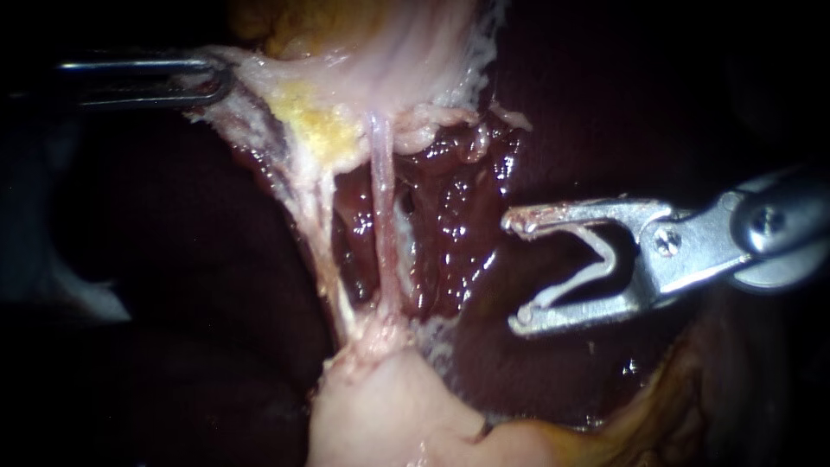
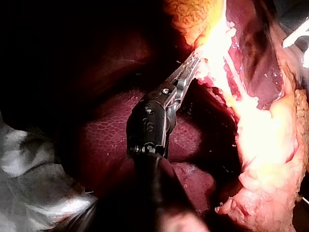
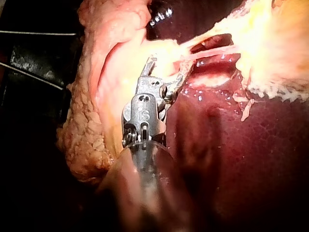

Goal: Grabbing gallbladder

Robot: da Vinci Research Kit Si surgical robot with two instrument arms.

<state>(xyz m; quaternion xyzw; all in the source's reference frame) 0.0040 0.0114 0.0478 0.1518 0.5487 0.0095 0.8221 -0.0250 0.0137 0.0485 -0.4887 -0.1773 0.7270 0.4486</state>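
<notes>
Two instruments flank the tube (image 1: pixel 381 216). Above it, the left instrument (image 1: pixel 218 82) has its jaws clamped on the pale edge of the gallbladder (image 1: pixel 406 60). Beside it, the right instrument (image 1: pixel 516 272) gapes wide, holding an open white clip.

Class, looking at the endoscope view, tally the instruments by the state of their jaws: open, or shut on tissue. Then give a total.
Jaws open: 1, the right instrument
Jaws shut on the gallbladder: 1, the left instrument
Total: 2
</notes>
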